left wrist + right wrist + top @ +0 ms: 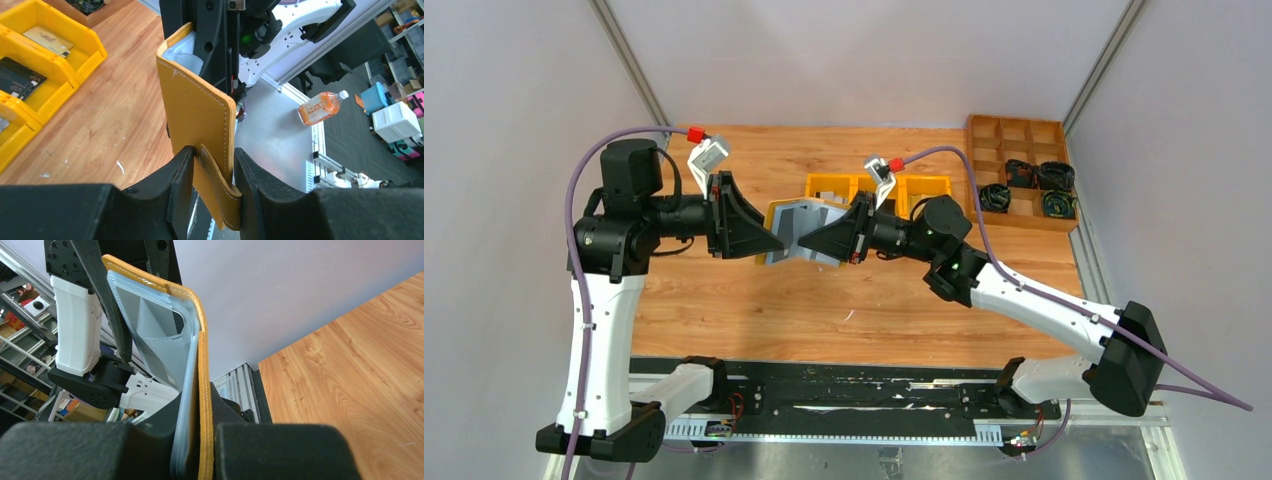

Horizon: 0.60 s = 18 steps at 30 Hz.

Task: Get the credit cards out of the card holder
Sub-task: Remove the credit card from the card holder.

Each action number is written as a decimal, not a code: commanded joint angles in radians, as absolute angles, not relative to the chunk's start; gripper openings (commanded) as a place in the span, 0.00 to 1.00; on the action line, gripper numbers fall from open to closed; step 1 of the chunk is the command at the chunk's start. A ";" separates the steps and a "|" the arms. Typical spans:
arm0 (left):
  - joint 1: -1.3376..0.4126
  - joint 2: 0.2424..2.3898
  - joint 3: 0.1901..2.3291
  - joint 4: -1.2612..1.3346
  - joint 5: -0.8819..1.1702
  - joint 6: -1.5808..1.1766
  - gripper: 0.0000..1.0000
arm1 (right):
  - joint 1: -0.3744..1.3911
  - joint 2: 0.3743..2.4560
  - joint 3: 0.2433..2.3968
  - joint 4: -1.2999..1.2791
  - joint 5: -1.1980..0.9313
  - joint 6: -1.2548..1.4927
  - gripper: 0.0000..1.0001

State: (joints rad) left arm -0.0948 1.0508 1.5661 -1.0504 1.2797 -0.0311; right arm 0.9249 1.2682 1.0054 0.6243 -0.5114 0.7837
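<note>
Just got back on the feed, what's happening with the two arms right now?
The card holder hangs open in the air above the table, between the two arms. The right end effector is clamped on one edge. The left end effector has its fingers on either side of the opposite edge, but whether it is gripping is unclear.

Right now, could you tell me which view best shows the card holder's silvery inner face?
The right wrist view: the card holder shows its grey inner pockets close up. The left wrist shows mostly the mustard cover; top view shows it small.
</note>
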 commanded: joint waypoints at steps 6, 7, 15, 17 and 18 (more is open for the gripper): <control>-0.100 1.041 1.591 -1.065 1.145 -0.014 0.05 | 0.913 1.250 0.996 0.690 -0.546 0.803 0.13; -0.100 1.044 1.594 -1.065 1.109 -0.014 0.00 | 0.913 1.250 0.995 0.702 -0.556 0.807 0.13; -0.100 1.053 1.594 -1.066 1.034 -0.007 0.00 | 0.913 1.241 0.966 0.810 -0.622 0.844 0.20; -0.100 1.057 1.588 -1.066 1.046 -0.015 0.23 | 0.914 1.249 0.973 0.820 -0.638 0.853 0.19; -0.100 1.056 1.583 -1.066 1.053 -0.018 0.31 | 0.915 1.256 0.975 0.827 -0.648 0.857 0.19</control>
State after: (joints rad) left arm -0.0952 1.0473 1.5822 -1.0622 1.0763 -0.0208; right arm 0.9108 1.2678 0.9684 0.7013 -0.5640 0.8227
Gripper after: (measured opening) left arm 0.188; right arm 0.196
